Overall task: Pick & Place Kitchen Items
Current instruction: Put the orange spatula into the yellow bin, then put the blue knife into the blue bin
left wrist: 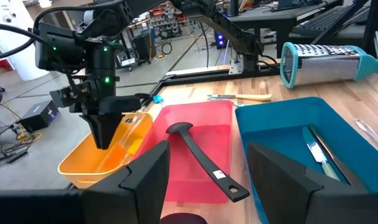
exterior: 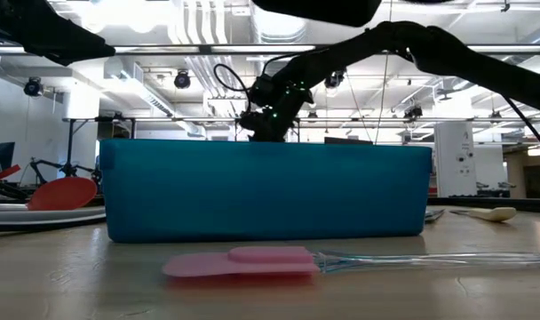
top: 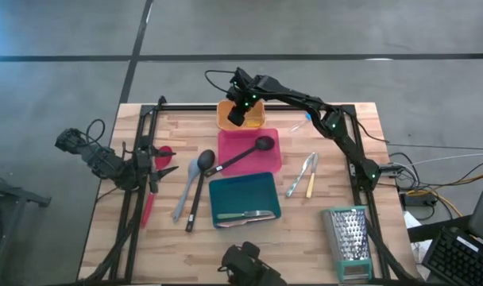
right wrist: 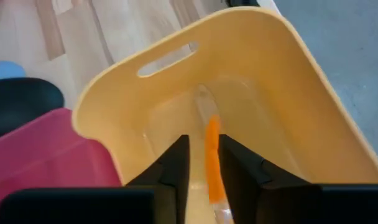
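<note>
My right gripper [top: 237, 116] points down into the orange tray [top: 253, 121] at the table's far middle and is slightly open and empty above a small orange-and-clear utensil [right wrist: 211, 149]. It also shows in the left wrist view [left wrist: 105, 134]. My left gripper [left wrist: 207, 180] is open and empty at the table's left, beside the red spatula [top: 150, 202]. A black spoon [top: 245, 155] lies across the pink tray [top: 267, 163]. A grey spoon [top: 191, 179] and another black spoon [top: 200, 189] lie on the table. Tongs and a yellow-handled knife [top: 305, 175] lie to the right. My right gripper holds its two fingers apart above the utensil's orange stretch [right wrist: 212, 163], coming from above and pointing down into the tray. The utensil lies on the tray's floor.
The teal tray [top: 226, 191] at the near middle holds a knife [top: 249, 215]. The box grater [top: 349, 237] lies at the near right. A pink spatula with a clear handle [exterior: 252, 260] lies before the teal tray. A small blue piece [top: 299, 125] lies right of the orange tray.
</note>
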Tool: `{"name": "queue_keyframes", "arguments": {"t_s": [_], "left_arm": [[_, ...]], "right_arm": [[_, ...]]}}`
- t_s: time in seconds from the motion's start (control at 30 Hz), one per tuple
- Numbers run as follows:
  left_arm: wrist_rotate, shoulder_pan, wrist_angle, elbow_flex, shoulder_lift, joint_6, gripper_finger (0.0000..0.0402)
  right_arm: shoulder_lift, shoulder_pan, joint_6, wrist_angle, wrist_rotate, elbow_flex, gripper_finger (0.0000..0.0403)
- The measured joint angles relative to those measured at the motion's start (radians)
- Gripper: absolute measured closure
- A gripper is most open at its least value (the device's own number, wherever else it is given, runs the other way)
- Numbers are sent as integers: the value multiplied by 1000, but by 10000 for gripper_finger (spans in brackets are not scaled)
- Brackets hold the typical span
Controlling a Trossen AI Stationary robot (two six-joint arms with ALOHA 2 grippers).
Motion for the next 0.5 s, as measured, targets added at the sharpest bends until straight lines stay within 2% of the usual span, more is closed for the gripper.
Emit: {"name": "queue_keyframes", "arguments": {"t_s": [0.33, 0.5], "left_arm": [[0, 0, 0, 0, 0, 0, 184], [0, 0, 0, 0, 0, 0, 184]], "right_arm": [[-19, 3, -26, -46, 1, 10, 209], [-114, 13, -83, -114, -2, 9, 193]]}}
